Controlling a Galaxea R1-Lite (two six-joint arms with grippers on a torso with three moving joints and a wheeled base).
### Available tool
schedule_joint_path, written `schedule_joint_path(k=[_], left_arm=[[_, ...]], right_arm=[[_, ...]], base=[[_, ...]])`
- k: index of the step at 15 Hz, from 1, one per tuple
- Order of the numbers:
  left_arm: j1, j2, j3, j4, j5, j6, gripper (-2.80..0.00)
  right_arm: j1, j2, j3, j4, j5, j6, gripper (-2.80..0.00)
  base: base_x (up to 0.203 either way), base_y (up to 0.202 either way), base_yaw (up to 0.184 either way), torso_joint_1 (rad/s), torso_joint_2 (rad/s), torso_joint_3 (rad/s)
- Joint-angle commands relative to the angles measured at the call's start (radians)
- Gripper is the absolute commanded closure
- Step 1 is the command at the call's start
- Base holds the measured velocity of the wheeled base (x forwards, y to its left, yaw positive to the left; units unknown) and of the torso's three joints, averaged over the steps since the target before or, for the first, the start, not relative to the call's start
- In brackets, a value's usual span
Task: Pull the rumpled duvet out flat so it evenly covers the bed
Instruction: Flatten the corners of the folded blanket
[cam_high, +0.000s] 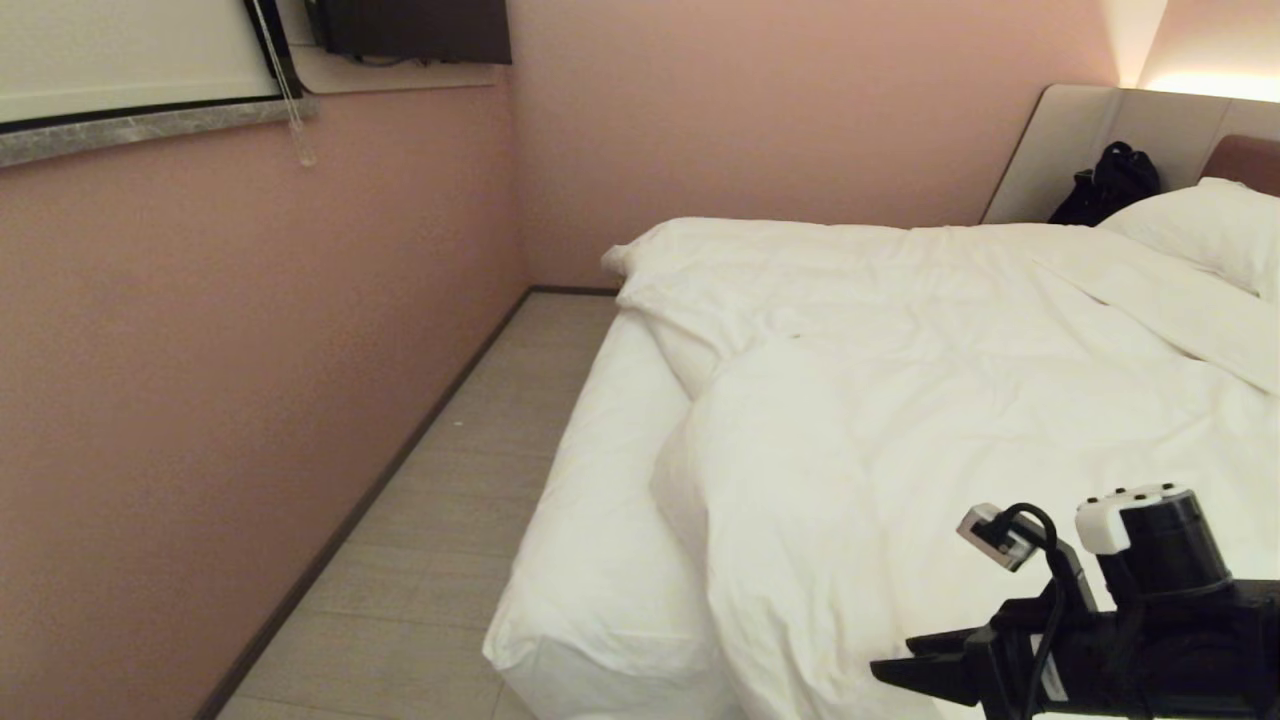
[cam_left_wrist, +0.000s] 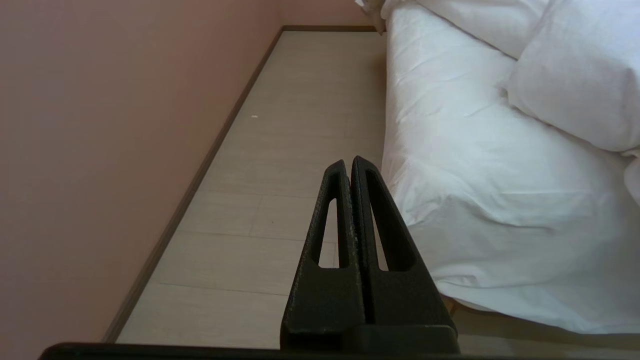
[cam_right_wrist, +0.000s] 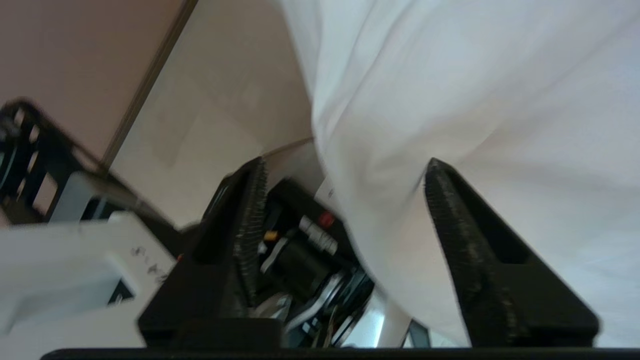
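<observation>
duvet (cam_high: 900, 400) first: nearest the right hand (cam_right_wrist: 345, 172), its hanging edge drops between the spread fingers (cam_right_wrist: 250, 200), and the fabric lies loose there, not pinched. the hand's jaws stand wide apart with nothing clamped; it sits low at the near corner of the bed (cam_high: 590, 520), pointing sideways along the foot end, wrist tilted well downward. my reading is that this is a moment between pulls, a release or a fresh reach, with the cover not yet flat. just beyond the hand the duvet bulges in a thick fold, and off to its side a strip of bare sheet shows along the mattress edge. the next move likely calls for closing on the edge near that bulge and drawing it toward the uncovered side. the left hand (cam_left_wrist: 350, 165) hangs parked over the floor beside the bed, fingers pressed together, empty. farther up, the cover wrinkles toward a pillow (cam_high: 1210, 230) by the headboard.
</observation>
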Motion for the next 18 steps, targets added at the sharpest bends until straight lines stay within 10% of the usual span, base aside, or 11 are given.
schedule_joint_path(k=[1,5,6,18], left_arm=[[0.000,0.000,0.001,0.000,0.000,0.000,0.00],[0.000,0.000,0.001,0.000,0.000,0.000,0.00],[0.000,0.000,-0.001,0.000,0.000,0.000,0.00],[0.000,0.000,0.001,0.000,0.000,0.000,0.00]], right_arm=[[-0.003,-0.060,-0.025,-0.004,-0.074,0.039,-2.80],[-0.048,-0.175,-0.180,0.021,-0.210,0.220,-2.80],[-0.057,-0.188,-0.212,0.058,-0.217,0.229,0.00],[-0.003,0.204,-0.763,0.377,-0.312,0.438,0.00]], base=[[0.000,0.000,0.000,0.000,0.00,0.000],[0.000,0.000,0.000,0.000,0.00,0.000],[0.000,0.000,0.000,0.000,0.00,0.000],[0.000,0.000,0.000,0.000,0.00,0.000]])
